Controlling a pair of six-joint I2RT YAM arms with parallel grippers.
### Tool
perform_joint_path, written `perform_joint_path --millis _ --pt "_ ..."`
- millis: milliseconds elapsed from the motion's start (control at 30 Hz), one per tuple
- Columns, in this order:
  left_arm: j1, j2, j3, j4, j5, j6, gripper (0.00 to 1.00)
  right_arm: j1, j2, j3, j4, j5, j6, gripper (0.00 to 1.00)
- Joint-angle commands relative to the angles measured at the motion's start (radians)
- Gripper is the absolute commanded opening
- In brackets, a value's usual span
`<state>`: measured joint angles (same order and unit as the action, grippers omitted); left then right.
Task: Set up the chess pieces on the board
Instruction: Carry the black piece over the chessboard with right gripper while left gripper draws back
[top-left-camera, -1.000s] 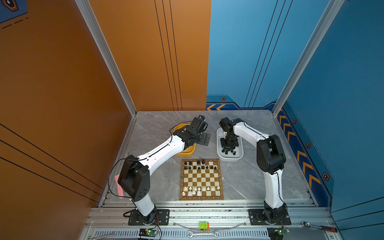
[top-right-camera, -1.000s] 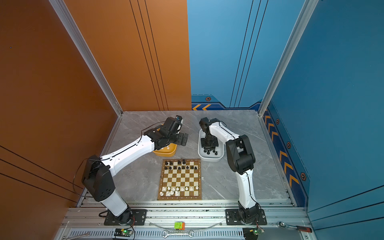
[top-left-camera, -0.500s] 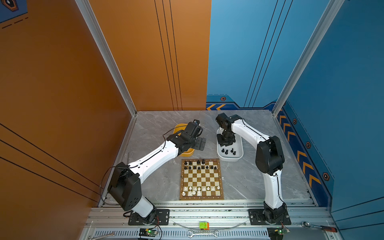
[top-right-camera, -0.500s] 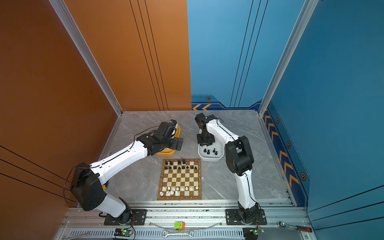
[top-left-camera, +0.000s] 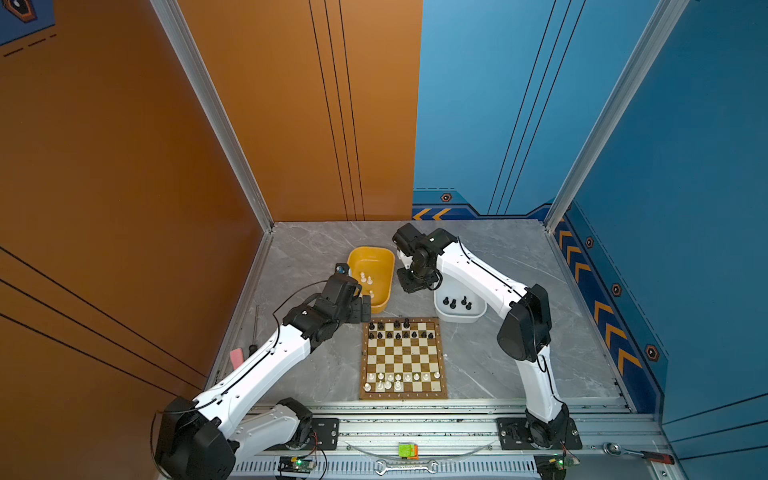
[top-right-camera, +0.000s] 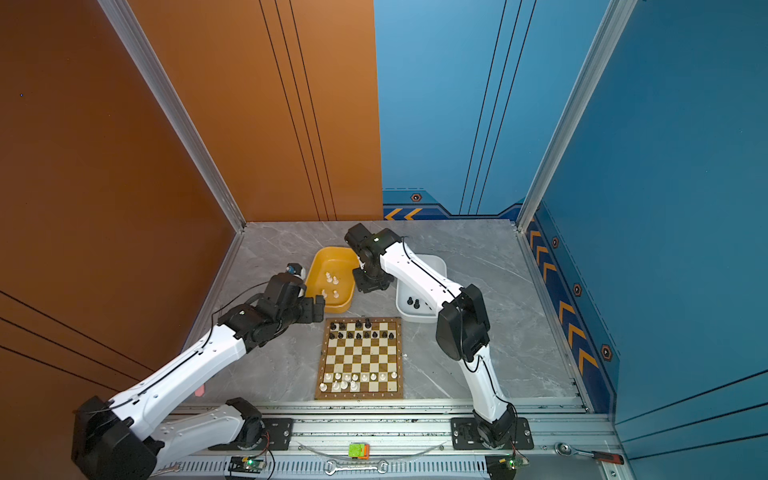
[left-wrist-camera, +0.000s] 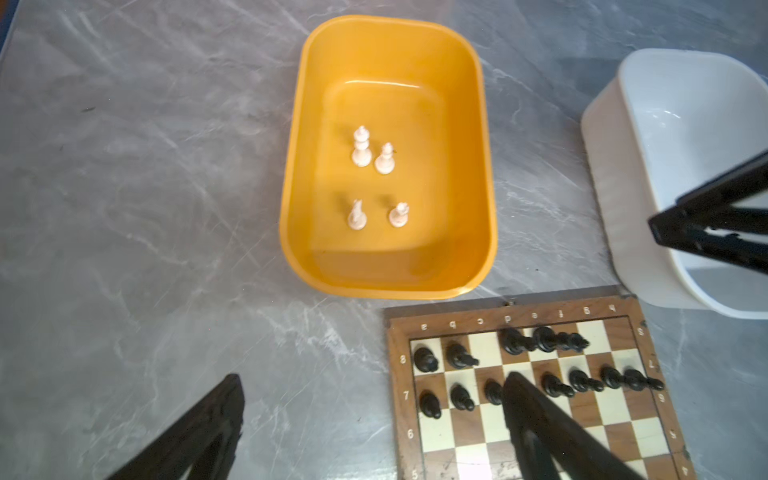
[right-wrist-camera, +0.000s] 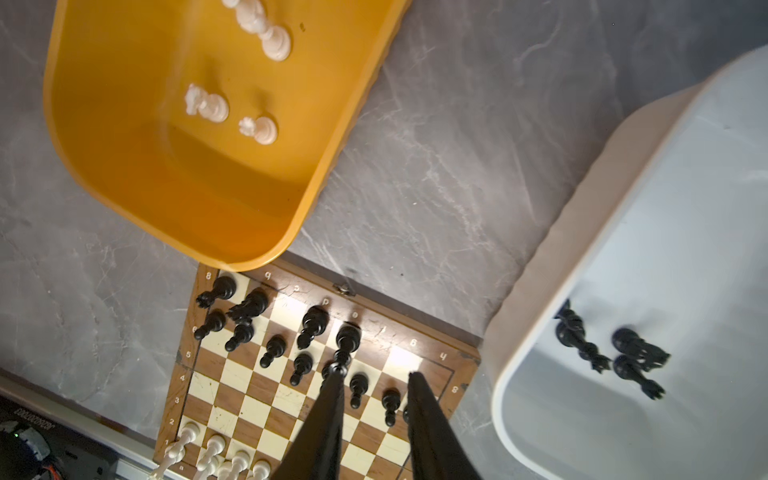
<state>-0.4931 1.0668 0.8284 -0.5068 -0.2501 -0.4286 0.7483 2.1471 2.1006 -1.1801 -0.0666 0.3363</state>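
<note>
Along the board (left-wrist-camera: 465, 322) rim, letters a–h, numerals 1–8, left claw (left-wrist-camera: 372, 377) spread wide, right claw (right-wrist-camera: 375, 372) slightly apart

The board (left-wrist-camera: 478, 322) rim bears letters a–h (seen inverted) and numerals 1–8.

In both top views, the left white-and-black jointed robot arm (top-left-camera: 266, 361) rose from its base at 7 o'clock, folded at a low black elbow (top-left-camera: 195, 440), and stretched toward 1 o'clock. Its black wrist (top-left-camera: 328, 305) tilted partway down. The left black two-finger gripper (left-wrist-camera: 374, 377) stood wide apart, fingers (left-wrist-camera: 199, 428) splayed in the left wrist view. The right white-and-black jointed robot arm (top-left-camera: 478, 274) climbed from 5 o'clock, bent at a raised black elbow (top-left-camera: 523, 328), and reached toward 11 o'clock. The right black two-finger gripper (right-wrist-camera: 376, 374) pointed downward, its fingers (right-wrist-camera: 324, 424) a narrow gap apart.
</note>
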Motion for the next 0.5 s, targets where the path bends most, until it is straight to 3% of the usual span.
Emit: perform_joint_path --millis 0,467 --pt "0.038 -0.074 -0.053 -0.014 0.014 -0.064 0.98 0.039 0.032 0.020 -0.053 0.000 -0.010 0.29" --pt "0.087 -0.192 -0.100 -0.061 0.076 -0.049 0.98 0.114 0.095 -0.003 -0.051 0.006 0.005 0.27"
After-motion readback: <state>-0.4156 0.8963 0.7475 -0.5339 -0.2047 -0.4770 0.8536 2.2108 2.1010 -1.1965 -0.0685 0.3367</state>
